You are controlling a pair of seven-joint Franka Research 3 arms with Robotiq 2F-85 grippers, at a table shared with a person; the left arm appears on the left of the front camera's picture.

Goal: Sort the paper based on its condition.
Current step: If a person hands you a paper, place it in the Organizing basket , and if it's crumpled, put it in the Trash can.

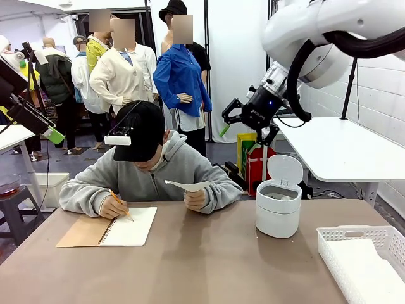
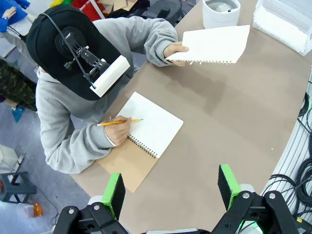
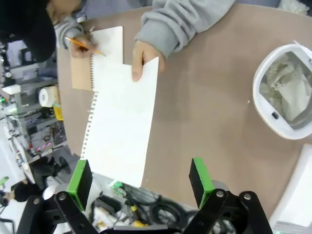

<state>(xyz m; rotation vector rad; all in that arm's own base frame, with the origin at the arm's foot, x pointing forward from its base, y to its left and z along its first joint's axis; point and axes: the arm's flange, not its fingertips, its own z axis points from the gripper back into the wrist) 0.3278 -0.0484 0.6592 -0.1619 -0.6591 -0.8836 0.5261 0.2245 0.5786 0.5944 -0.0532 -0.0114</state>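
Note:
A person at the far side holds up one flat white sheet of paper (image 1: pixel 188 185) by its corner, a little above the table. In the right wrist view the paper (image 3: pixel 122 126) lies just beyond my open right gripper (image 3: pixel 140 178), apart from both green pads. Its spiral-torn edge shows in the left wrist view, where the paper (image 2: pixel 212 45) is far from my open left gripper (image 2: pixel 170 190). From the front, my right gripper (image 1: pixel 243 126) hangs high over the table's far right, with nothing in it.
The person's other hand writes with a pencil in a brown-covered spiral notebook (image 1: pixel 107 229). A white bin (image 1: pixel 278 206) with its lid up holds crumpled paper (image 3: pixel 287 92). A white lattice basket (image 1: pixel 364 253) with flat white sheets stands at the near right.

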